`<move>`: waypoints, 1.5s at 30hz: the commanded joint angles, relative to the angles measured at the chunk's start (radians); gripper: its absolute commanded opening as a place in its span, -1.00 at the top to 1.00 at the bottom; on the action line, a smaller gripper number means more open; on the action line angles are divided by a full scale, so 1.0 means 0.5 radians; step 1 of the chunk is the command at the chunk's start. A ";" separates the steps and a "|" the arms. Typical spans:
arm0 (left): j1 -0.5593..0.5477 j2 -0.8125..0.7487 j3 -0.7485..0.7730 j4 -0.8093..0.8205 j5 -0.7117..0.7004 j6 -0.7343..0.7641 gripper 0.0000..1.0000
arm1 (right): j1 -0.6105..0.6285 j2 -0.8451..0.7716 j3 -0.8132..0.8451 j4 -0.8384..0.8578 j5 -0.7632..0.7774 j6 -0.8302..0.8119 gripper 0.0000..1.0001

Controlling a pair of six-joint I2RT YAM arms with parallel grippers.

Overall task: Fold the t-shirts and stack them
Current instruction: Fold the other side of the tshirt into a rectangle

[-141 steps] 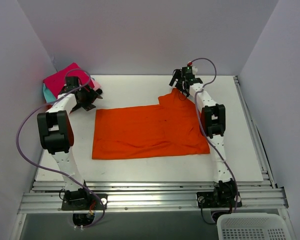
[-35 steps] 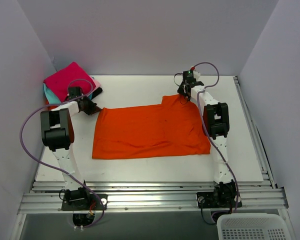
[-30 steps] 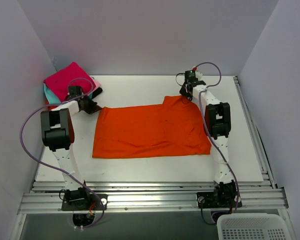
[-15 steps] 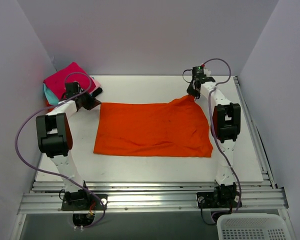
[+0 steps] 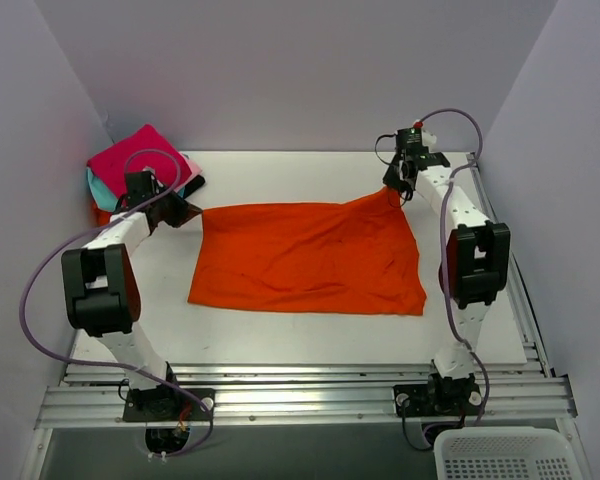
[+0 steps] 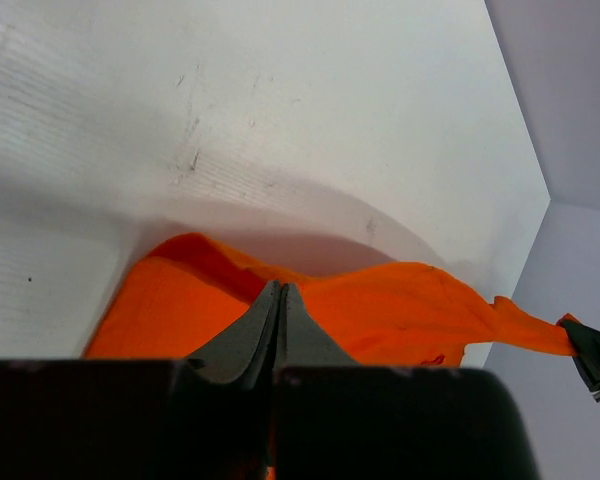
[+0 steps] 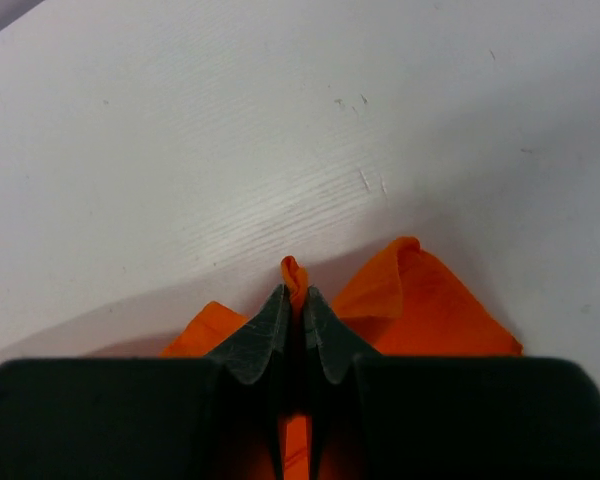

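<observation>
A large bright orange t-shirt (image 5: 305,258) lies spread across the middle of the white table (image 5: 280,175). Its far edge is lifted and stretched between my two grippers. My left gripper (image 5: 187,212) is shut on the far left corner, and the left wrist view shows its jaws pressed together (image 6: 279,290) over orange cloth (image 6: 380,310). My right gripper (image 5: 394,190) is shut on the far right corner, where a pinched orange fold (image 7: 295,268) sticks out between the fingertips (image 7: 295,292). Folded t-shirts sit stacked at the back left, magenta (image 5: 135,158) on top of teal (image 5: 94,184).
Pale walls close in the table on the left, back and right. A metal rail (image 5: 500,240) runs along the right edge, just beyond the right arm. A white plastic basket (image 5: 505,455) sits below the table's front right corner.
Both grippers have moved up, the right one also rightward, pulling the shirt's far edge taut. The bump at the shirt's far right has been lifted into a peak.
</observation>
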 commanded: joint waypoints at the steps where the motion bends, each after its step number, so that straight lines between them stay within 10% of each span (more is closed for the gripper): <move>1: -0.001 -0.188 -0.071 0.092 0.040 0.015 0.95 | 0.000 -0.311 -0.119 -0.068 0.070 -0.017 1.00; 14: 0.024 -0.639 -0.446 -0.076 -0.061 0.146 0.95 | 0.168 -1.060 -1.011 -0.068 0.083 0.111 1.00; 19: 0.027 -0.915 -0.596 -0.499 -0.663 0.168 0.95 | 0.395 -1.287 -1.505 -0.062 0.159 0.302 0.92; 21: 0.042 -0.991 -0.624 -0.671 -0.827 0.134 0.93 | 0.432 -1.339 -1.701 -0.074 0.208 0.415 0.51; 23: 0.048 -1.010 -0.642 -0.775 -0.938 0.122 0.66 | 0.444 -1.404 -1.778 -0.110 0.266 0.437 -0.43; 24: 0.054 -1.029 -0.645 -0.794 -0.963 0.107 -0.37 | 0.444 -1.413 -1.785 -0.144 0.303 0.455 -0.99; 26: 0.061 -1.050 -0.676 -0.742 -0.890 0.113 -0.88 | 0.444 -1.422 -1.751 -0.214 0.352 0.443 -1.00; 45: 0.061 -1.148 -0.679 -0.641 -0.613 0.061 -0.92 | 0.509 -1.337 -1.561 -0.129 0.144 0.501 -0.88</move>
